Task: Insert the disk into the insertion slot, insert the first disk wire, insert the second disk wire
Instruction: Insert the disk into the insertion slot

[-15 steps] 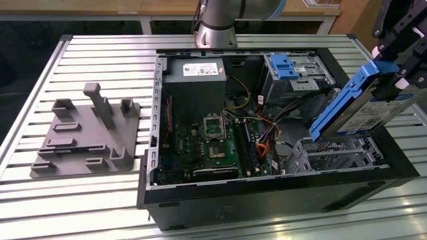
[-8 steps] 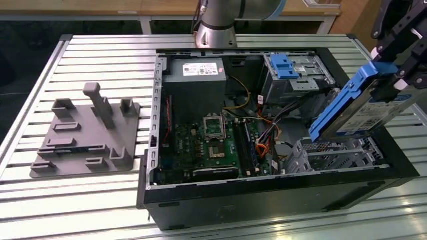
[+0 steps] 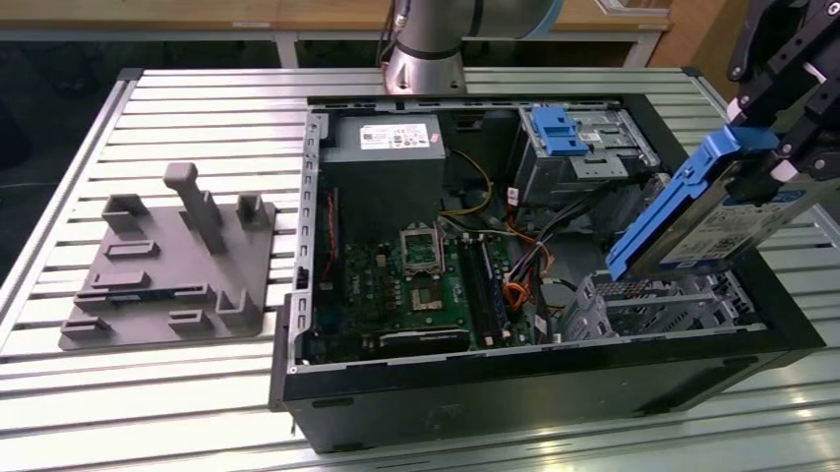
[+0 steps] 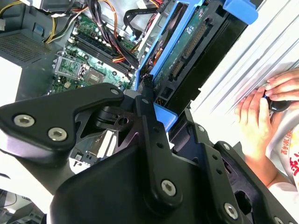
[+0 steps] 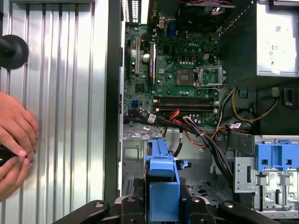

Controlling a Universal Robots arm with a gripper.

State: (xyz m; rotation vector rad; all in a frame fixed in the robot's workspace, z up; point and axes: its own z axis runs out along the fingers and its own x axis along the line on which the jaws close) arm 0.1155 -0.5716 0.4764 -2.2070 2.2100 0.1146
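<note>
Within the hand [image 3: 772, 162], gripped tight by its upper end and held tilted: the disk [image 3: 695, 211], blue carrier outward. Beneath the hand, just under the disk's low end, the insertion slot [image 3: 663, 305] inside the open computer case [image 3: 525, 379]; contact with the cage rim impossible to tell. Judged as step one, disk insertion, roughly midway, with neither wire begun. Calls for squaring the tilt to the slot's mouth and lining the carrier's edges with the cage walls before pressing in.
</note>
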